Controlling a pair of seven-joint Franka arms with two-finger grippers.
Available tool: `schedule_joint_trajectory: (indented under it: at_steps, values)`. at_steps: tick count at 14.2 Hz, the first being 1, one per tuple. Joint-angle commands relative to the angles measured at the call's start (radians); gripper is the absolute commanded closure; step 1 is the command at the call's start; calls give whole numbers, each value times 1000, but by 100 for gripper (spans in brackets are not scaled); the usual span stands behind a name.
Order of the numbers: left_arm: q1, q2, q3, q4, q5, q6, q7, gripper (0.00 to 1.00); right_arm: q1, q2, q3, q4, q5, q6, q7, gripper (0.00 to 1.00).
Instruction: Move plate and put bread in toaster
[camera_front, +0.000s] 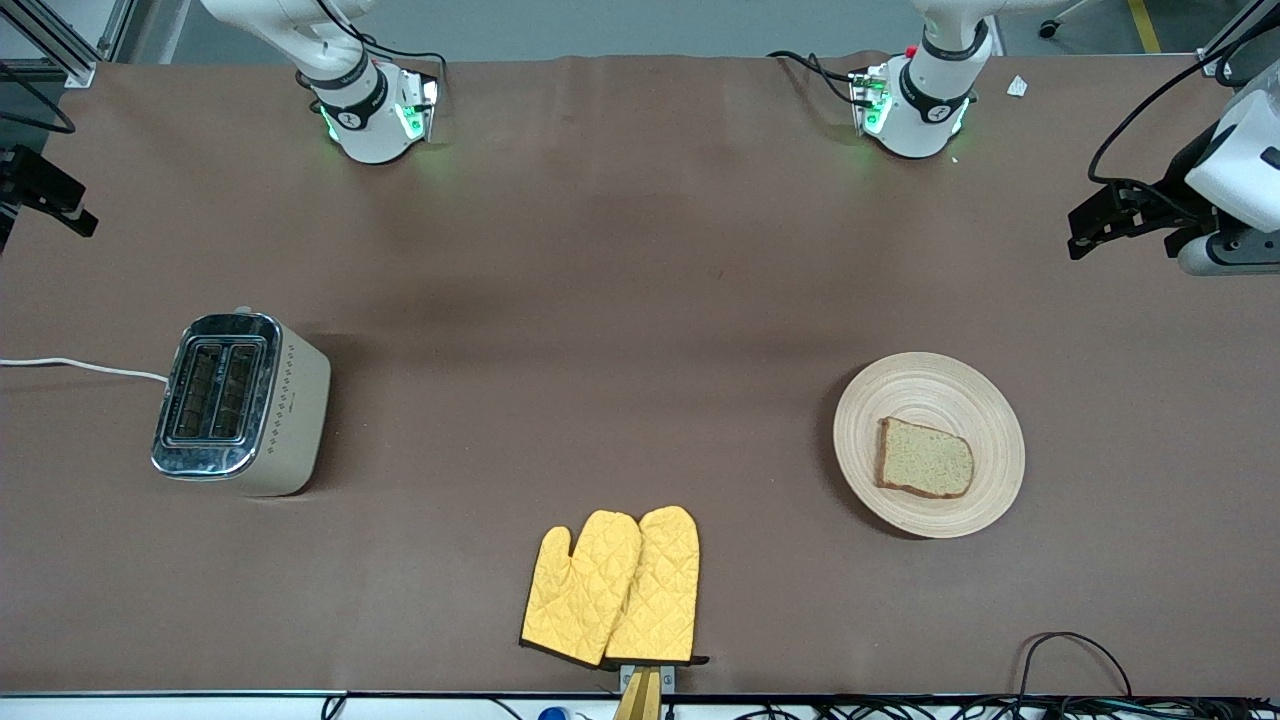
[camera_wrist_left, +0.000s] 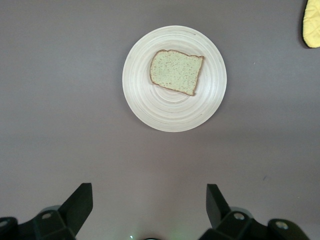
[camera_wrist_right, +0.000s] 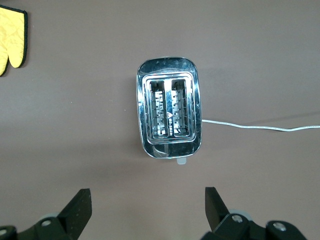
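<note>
In the front view, nothing of the task looks done yet. The round light-tan wooden plate (camera_front: 929, 444) with fine ring grooves lies on the brown table (camera_front: 600, 300) toward the left arm's end. The squarish slice of light-brown bread (camera_front: 925, 458) with a darker crust lies flat on the plate, a little off its middle. The boxy cream-beige toaster (camera_front: 240, 403) with a shiny chrome top stands toward the right arm's end, well apart from the plate, and both slots are empty. Its long axis, and the slots, run from near the front camera to away from it; its white cord (camera_front: 80, 366) leaves toward the table edge. A pair of yellow quilted oven mitts (camera_front: 612, 588) lies between them, nearer to the front camera. Both steps are left: moving the plate and putting in the bread. Neither tool is clear here.

In the left wrist view, the left tool (camera_wrist_left: 150, 205) hangs high over the table near the plate (camera_wrist_left: 150, 100), its fingers spread wide and holding nothing. The bread (camera_wrist_left: 176, 72) shows one slanted edge, and it is slightly longer across than deep.

In the right wrist view, the right tool (camera_wrist_right: 148, 205) hangs high near the toaster (camera_wrist_right: 169, 114), also wide open and empty. The two slots lie side by side, and the cord (camera_wrist_right: 260, 127) leaves from one long side.
</note>
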Motion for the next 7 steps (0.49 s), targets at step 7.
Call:
schedule_joint_trajectory:
  at_steps: [7]
  values:
    - [10,121,11,117,-15,-12,5,0,-12,-1,5,5,14,-6,-1,0]
